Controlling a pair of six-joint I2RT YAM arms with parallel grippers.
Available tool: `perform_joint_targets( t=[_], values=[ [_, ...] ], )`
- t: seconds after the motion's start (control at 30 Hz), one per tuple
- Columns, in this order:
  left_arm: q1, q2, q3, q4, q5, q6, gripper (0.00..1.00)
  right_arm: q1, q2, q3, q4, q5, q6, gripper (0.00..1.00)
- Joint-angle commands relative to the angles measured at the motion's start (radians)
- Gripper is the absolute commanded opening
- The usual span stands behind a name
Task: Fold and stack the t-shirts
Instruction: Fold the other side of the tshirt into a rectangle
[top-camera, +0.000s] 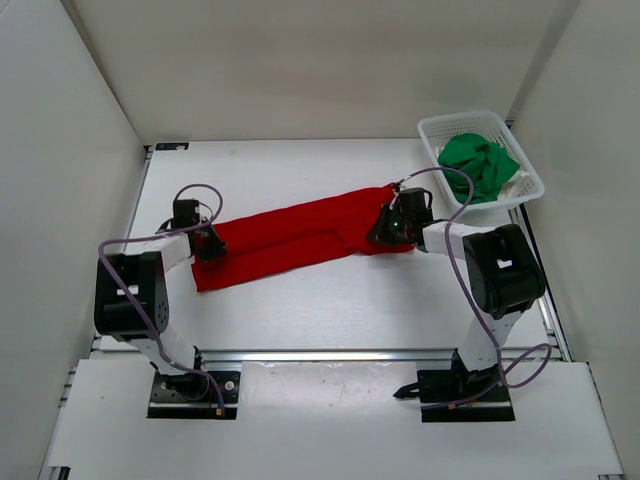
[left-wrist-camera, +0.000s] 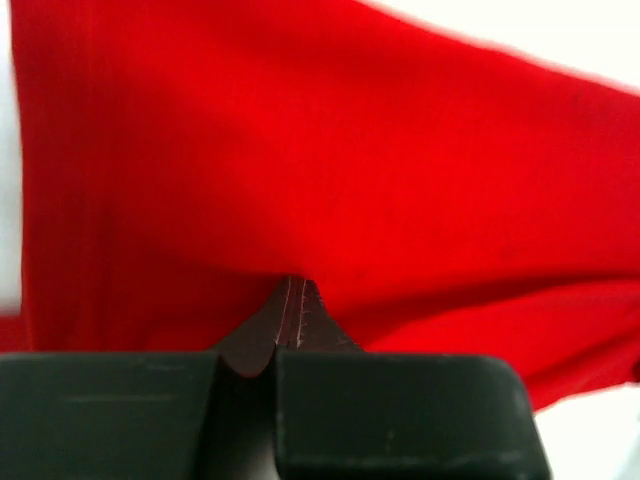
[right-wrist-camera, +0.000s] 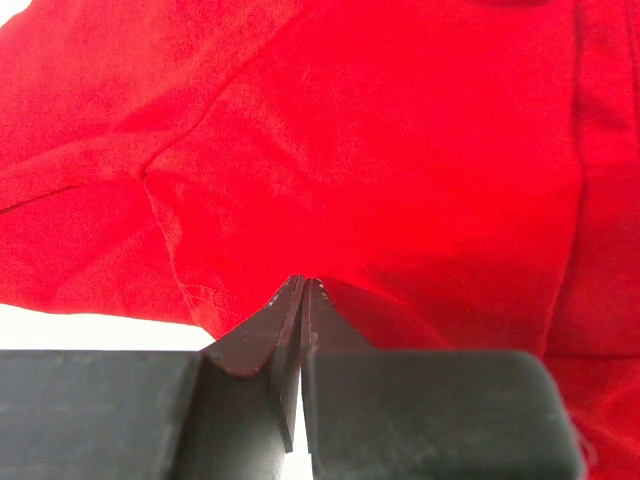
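The red t-shirt lies across the table as a long slanted band, low at the left and higher at the right. My left gripper is at its left end. In the left wrist view this gripper is shut, its tips pinching the red cloth. My right gripper is at the band's right end. Its wrist view shows the gripper shut on the red shirt near a sleeve hem. The green t-shirt lies bunched in the basket, with a bit of white t-shirt under it.
The white mesh basket stands at the back right corner of the table. White walls close in the table on the left, back and right. A metal rail runs along the near edge in front of the arm bases.
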Motion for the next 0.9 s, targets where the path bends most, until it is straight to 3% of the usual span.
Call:
perform_joint_targets(
  t=[0.0, 0.23, 0.4, 0.57, 0.73, 0.87],
  values=[
    [-0.009, -0.166, -0.086, 0.027, 0.034, 0.007, 0.00, 0.014, -0.011, 0.044, 0.014, 0.007, -0.018, 0.00],
    [0.063, -0.406, -0.316, 0.048, 0.112, -0.001, 0.01, 0.082, 0.015, 0.130, -0.032, 0.013, -0.027, 0.00],
    [0.054, -0.474, -0.270, 0.036, 0.102, -0.023, 0.02, 0.097, 0.034, 0.176, -0.060, 0.051, -0.042, 0.00],
    [-0.099, -0.316, -0.124, 0.115, 0.042, -0.081, 0.02, 0.096, 0.126, 0.334, -0.106, 0.005, -0.056, 0.00],
    [-0.210, -0.023, 0.018, 0.160, 0.046, -0.130, 0.00, 0.194, 0.313, 0.628, -0.315, -0.025, -0.151, 0.00],
    [-0.242, 0.069, 0.055, 0.168, 0.068, -0.121, 0.00, 0.247, 0.486, 0.892, -0.520, 0.025, -0.226, 0.00]
  ],
)
